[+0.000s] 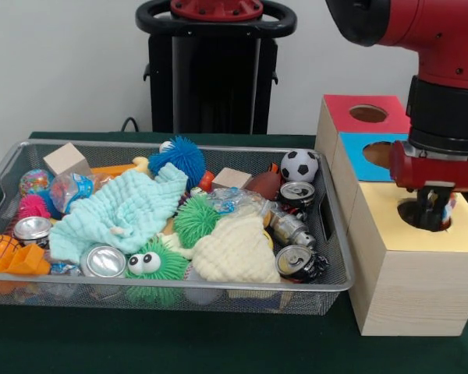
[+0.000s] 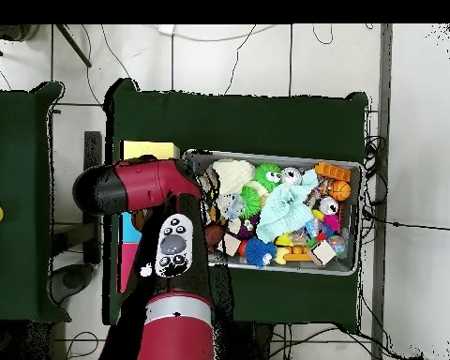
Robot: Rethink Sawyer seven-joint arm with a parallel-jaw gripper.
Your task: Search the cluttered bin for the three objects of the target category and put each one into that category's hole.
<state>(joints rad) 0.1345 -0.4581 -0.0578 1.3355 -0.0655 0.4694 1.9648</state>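
Red and black, the robot arm [image 1: 444, 86] reaches down at the right of the front view, its hand [image 1: 431, 209] lowered into the round hole [image 1: 425, 214] of the near, yellow-topped wooden box [image 1: 405, 261]; something coloured shows beside the fingers, but whether they are spread or pinching an object cannot be told. This placement suggests a found item is being delivered into that category's hole. Behind it in the same row stand a blue-topped box [image 1: 366, 160] and, farthest, a red-topped box [image 1: 359, 115], each with its own hole. Just left of the boxes sits the silver wire-mesh bin [image 1: 31, 288], crowded so that objects hide one another: a pale mint muslin cloth [image 1: 121, 214], a green fuzzy toy with googly eyes [image 1: 156, 266], a small soccer ball [image 1: 299, 165], crushed drink cans [image 1: 300, 263], wooden blocks [image 1: 65, 160]. The bench [image 1: 179, 343] is covered in dark green cloth; a white wall stands behind, and the overhead view shows pale floor tiles [image 2: 416, 112].
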